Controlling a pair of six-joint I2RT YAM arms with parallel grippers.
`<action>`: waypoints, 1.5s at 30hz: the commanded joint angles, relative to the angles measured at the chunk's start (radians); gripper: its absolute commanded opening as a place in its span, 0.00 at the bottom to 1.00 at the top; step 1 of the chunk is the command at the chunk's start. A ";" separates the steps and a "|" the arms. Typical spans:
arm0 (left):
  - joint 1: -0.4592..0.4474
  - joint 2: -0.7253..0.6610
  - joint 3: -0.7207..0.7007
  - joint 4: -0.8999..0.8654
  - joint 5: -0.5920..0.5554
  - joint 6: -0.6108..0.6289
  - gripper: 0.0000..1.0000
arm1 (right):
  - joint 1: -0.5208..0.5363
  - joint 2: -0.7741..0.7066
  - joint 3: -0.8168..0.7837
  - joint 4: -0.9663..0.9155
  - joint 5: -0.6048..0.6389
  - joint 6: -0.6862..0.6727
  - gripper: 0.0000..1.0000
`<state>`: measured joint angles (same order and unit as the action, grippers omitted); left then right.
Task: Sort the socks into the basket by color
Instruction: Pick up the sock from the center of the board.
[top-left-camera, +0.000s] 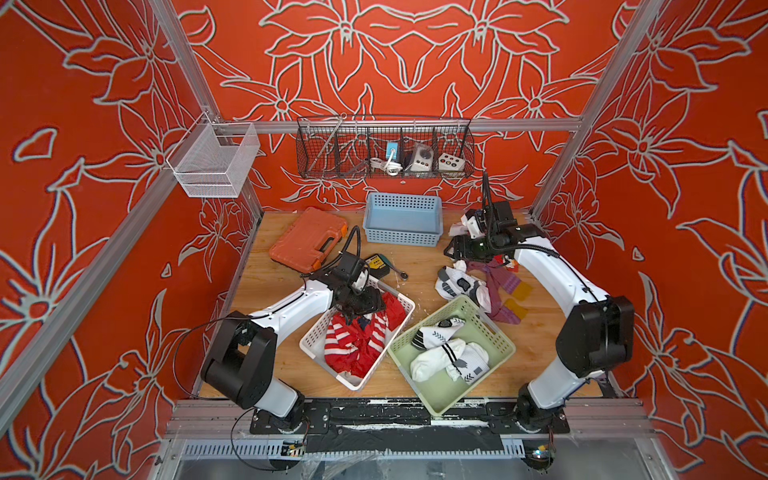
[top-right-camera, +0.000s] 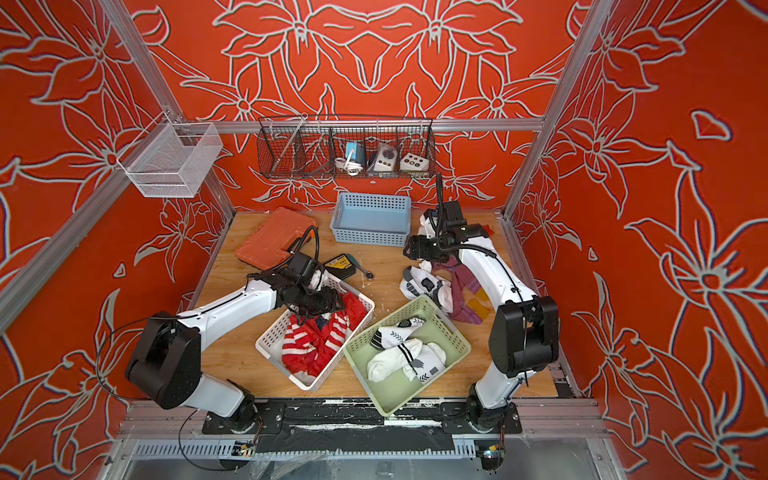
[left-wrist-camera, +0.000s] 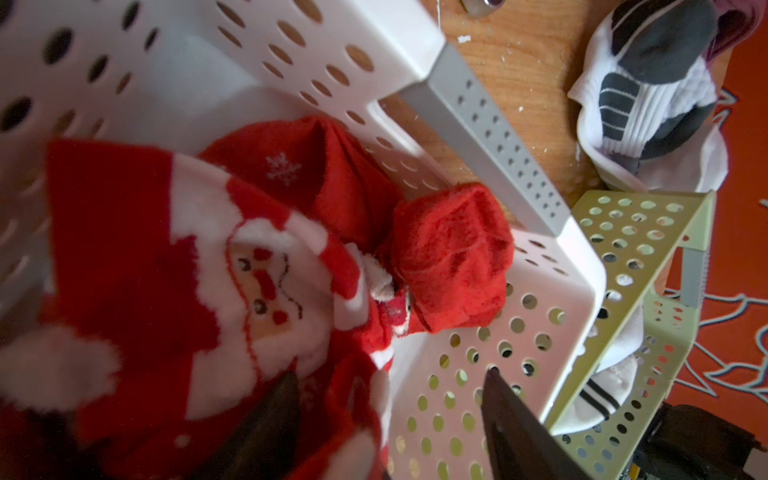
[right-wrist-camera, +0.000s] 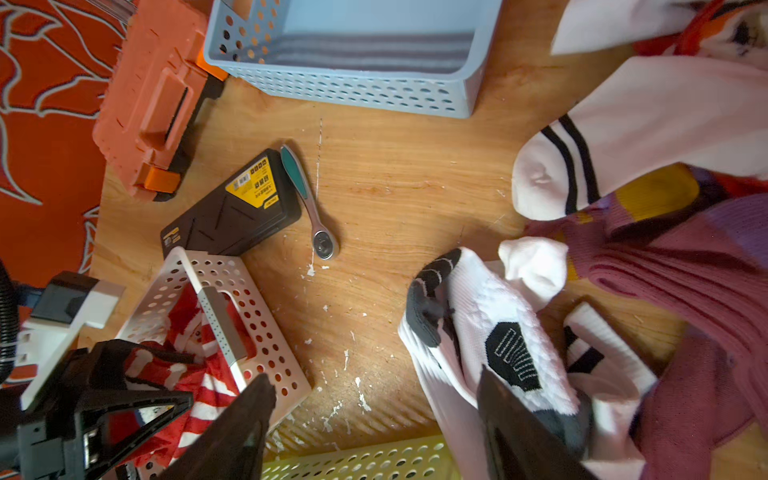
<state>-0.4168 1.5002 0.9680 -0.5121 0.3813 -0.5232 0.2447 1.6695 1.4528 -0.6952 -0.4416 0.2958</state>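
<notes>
My right fingers (right-wrist-camera: 374, 382) stand wide apart with nothing in them, just above the loose heap on the table (top-left-camera: 419, 266); the nearest white sock (right-wrist-camera: 498, 332) lies under one finger, its length running, I judge, toward the green basket (top-left-camera: 490, 323); the right arm is nearer. Left fingers (left-wrist-camera: 390, 378) are parted and seemingly empty over the red socks (top-left-camera: 357, 340) in the white basket (top-left-camera: 316, 332). Three baskets; three white socks (top-left-camera: 440, 357) in the green one; none in the blue basket (top-left-camera: 401, 237); at least two purple socks (top-left-camera: 505, 311) lie loose; reds too tangled to count.

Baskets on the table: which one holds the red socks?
The white basket, under the left gripper. The green basket beside it holds white socks; the blue basket stands at the back.
</notes>
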 joint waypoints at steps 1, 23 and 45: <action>0.006 -0.042 0.012 -0.023 0.003 0.008 0.74 | 0.000 0.035 -0.002 -0.030 0.020 -0.026 0.76; 0.006 -0.299 0.103 -0.103 -0.113 -0.003 1.00 | 0.088 0.257 0.015 -0.018 0.160 -0.032 0.40; 0.006 -0.285 0.152 -0.015 -0.061 0.000 0.99 | 0.090 -0.057 0.012 -0.055 0.155 -0.086 0.00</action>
<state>-0.4168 1.2026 1.0863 -0.5591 0.3012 -0.5243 0.3325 1.6806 1.4536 -0.7284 -0.2859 0.2390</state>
